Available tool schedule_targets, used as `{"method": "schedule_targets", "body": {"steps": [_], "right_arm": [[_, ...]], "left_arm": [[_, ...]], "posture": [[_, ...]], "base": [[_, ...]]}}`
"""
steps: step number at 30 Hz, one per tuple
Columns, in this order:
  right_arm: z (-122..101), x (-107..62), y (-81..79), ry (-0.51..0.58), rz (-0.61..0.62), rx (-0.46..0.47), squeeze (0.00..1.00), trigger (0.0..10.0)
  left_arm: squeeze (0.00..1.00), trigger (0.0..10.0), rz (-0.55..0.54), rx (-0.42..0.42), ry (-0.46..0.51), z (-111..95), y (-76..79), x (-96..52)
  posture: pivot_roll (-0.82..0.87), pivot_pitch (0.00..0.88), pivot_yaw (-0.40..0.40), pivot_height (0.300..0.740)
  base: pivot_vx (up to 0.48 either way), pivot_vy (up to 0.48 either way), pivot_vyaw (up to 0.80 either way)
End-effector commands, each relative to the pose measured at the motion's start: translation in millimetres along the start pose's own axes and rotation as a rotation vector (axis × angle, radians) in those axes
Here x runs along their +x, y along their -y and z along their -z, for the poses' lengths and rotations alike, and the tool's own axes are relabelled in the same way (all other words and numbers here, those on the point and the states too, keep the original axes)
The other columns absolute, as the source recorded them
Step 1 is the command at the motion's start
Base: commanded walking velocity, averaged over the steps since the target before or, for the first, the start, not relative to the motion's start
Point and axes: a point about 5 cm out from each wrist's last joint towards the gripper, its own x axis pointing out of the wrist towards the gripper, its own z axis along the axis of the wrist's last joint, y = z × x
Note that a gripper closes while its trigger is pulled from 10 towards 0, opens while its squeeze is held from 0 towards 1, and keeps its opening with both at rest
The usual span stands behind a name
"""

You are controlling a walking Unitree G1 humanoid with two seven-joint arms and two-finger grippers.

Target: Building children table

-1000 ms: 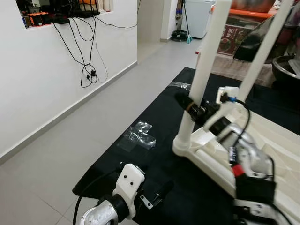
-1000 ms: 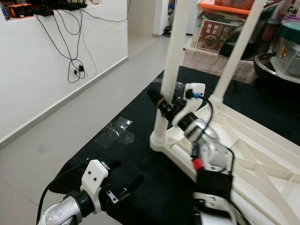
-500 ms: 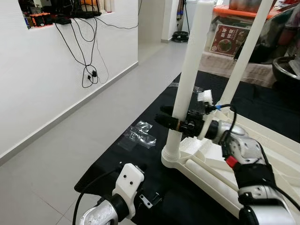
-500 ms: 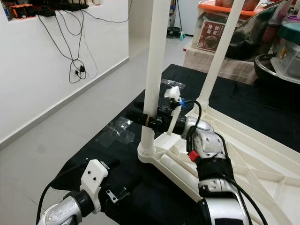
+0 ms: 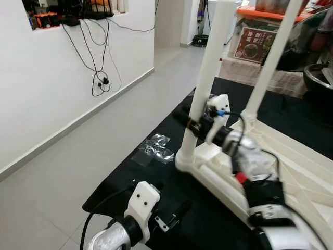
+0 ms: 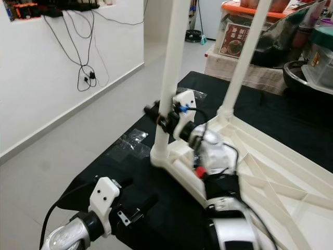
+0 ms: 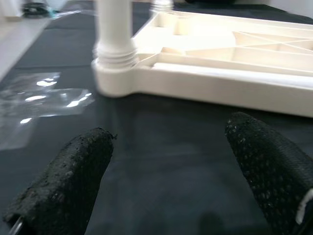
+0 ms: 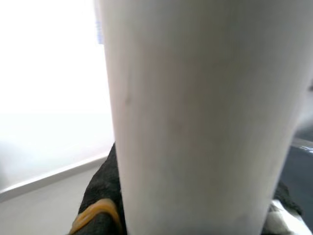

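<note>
The jaws of the right gripper (image 5: 191, 123) are clamped on the near white cylindrical plastic table leg (image 5: 207, 73), low on its shaft a little above the threaded collar where it meets the corner socket; in the right wrist view that leg (image 8: 195, 112) stands directly against the lens, with a black finger (image 8: 100, 205) bearing an orange band pressed to its side. The jaws of the left gripper (image 7: 171, 166) stand well apart, holding nothing, hovering low over the black cloth mat (image 5: 192, 229) near its front edge, pointed toward the table corner. The upside-down white ribbed plastic children's tabletop (image 6: 291, 187) lies flat on the mat, with the gripped leg upright at its near-left corner and a second white plastic leg (image 6: 244, 54) upright at the corner behind it. A crumpled clear plastic bag (image 5: 154, 150) lies on the mat just left of the gripped leg's base. Beyond the mat, on the left, runs a pale grey tiled floor (image 5: 78, 156) bordered by a white wall with dangling black cables (image 5: 96, 62).
</note>
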Motion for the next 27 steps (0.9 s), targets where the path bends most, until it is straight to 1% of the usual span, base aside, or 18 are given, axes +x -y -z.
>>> {"method": "schedule_targets", "body": {"steps": [1, 2, 3, 4, 8, 11, 12, 13, 14, 15, 17, 20, 21, 22, 23, 24, 26, 27], "right_arm": [[4, -11.8, 30.9, -0.018, 0.271, -0.034, 0.00, 0.0], [9, -22.6, 40.1, -0.056, 0.462, -0.051, 0.00, 0.0], [12, -30.8, 45.3, -0.079, 0.578, -0.061, 0.00, 0.0], [14, -39.5, 43.8, -0.093, 0.667, -0.043, 0.00, 0.0], [16, -49.1, 38.7, -0.112, 0.762, -0.005, 0.00, 0.0], [14, -47.3, 27.5, -0.107, 0.751, 0.016, 0.00, 0.0], [12, -44.2, 22.1, -0.087, 0.728, 0.016, 0.00, 10.0], [12, -44.2, 22.1, -0.087, 0.728, 0.016, 0.00, 10.0], [10, -37.8, 12.5, -0.045, 0.655, 0.050, 1.00, 10.0], [9, -35.2, 7.9, -0.026, 0.612, 0.077, 1.00, 10.0], [0, -34.2, 4.6, 0.023, 0.599, 0.064, 1.00, 10.0], [-3, -30.5, 6.3, 0.035, 0.572, 0.061, 1.00, 10.0], [-7, -24.7, 3.9, 0.052, 0.460, 0.099, 0.00, 10.0], [-7, -24.7, 3.9, 0.052, 0.460, 0.099, 0.00, 10.0], [-10, -21.7, 1.9, 0.070, 0.387, 0.122, 0.00, 10.0], [-12, -15.1, -5.7, 0.070, 0.162, 0.239, 0.00, 10.0], [-16, -12.6, -2.7, 0.073, 0.007, 0.289, 0.00, 10.0], [-24, -16.8, -4.9, 0.102, -0.262, 0.362, 0.00, 10.0]], "left_arm": [[0.00, 10.0, 0.002, -0.005, -0.013, 2, 0.6, -1.0], [0.00, 10.0, 0.002, -0.005, -0.014, 2, 0.6, -0.8], [0.00, 10.0, 0.002, -0.004, -0.014, 2, 0.5, -0.7], [0.00, 10.0, 0.002, -0.003, -0.015, 3, 0.5, -0.6], [0.00, 10.0, 0.000, -0.002, -0.014, 3, 0.7, -0.7], [0.00, 10.0, 0.001, -0.002, -0.013, 3, 1.5, -1.1], [0.00, 10.0, 0.002, -0.003, -0.013, 3, 1.7, -1.2], [0.00, 10.0, 0.002, -0.003, -0.013, 3, 1.7, -1.2], [0.00, 10.0, 0.004, -0.005, -0.014, 4, 2.0, -1.1], [0.00, 10.0, 0.005, -0.006, -0.015, 4, 2.2, -1.1], [0.00, 10.0, 0.006, -0.005, -0.015, 4, 2.6, -1.1], [0.00, 10.0, 0.005, -0.005, -0.014, 4, 2.6, -1.2], [0.00, 10.0, 0.005, -0.005, -0.014, 4, 2.6, -1.3], [0.00, 10.0, 0.005, -0.005, -0.014, 4, 2.6, -1.3], [0.00, 10.0, 0.005, -0.005, -0.013, 4, 2.6, -1.3], [0.00, 10.0, 0.004, -0.006, -0.014, 4, 2.4, -1.3], [0.00, 10.0, 0.004, -0.007, -0.013, 3, 1.9, -0.7], [0.00, 10.0, 0.004, -0.007, -0.011, 3, 1.7, -0.1]], "posture": [[0.09, 0.041, -0.068, 0.740], [0.10, 0.038, -0.070, 0.740], [0.10, 0.038, -0.070, 0.740], [0.10, 0.035, -0.073, 0.740], [0.10, 0.030, -0.074, 0.740], [0.09, 0.027, -0.071, 0.740], [0.09, 0.025, -0.072, 0.740], [0.09, 0.025, -0.072, 0.740], [0.09, 0.023, -0.072, 0.740], [0.09, 0.023, -0.072, 0.740], [0.10, 0.020, -0.073, 0.740], [0.10, 0.018, -0.074, 0.740], [0.09, 0.020, -0.074, 0.740], [0.09, 0.020, -0.074, 0.740], [0.09, 0.020, -0.074, 0.740], [0.09, 0.026, -0.071, 0.740], [0.09, 0.026, -0.073, 0.740], [0.09, 0.030, -0.074, 0.740]], "base": [[0.000, 0.000, 0.00], [0.000, 0.000, 0.00], [0.000, 0.000, 0.00], [0.000, 0.000, 0.00], [0.000, 0.000, 0.00], [0.000, 0.000, 0.00], [0.000, 0.000, 0.00], [0.000, 0.000, 0.00], [0.000, 0.000, 0.00], [0.000, 0.000, 0.00], [0.000, 0.000, 0.00], [0.000, 0.000, 0.00], [0.000, 0.000, 0.00], [0.000, 0.000, 0.00], [0.000, 0.000, 0.00], [0.000, 0.000, 0.00], [0.000, 0.000, 0.00], [0.000, 0.000, 0.00]]}}
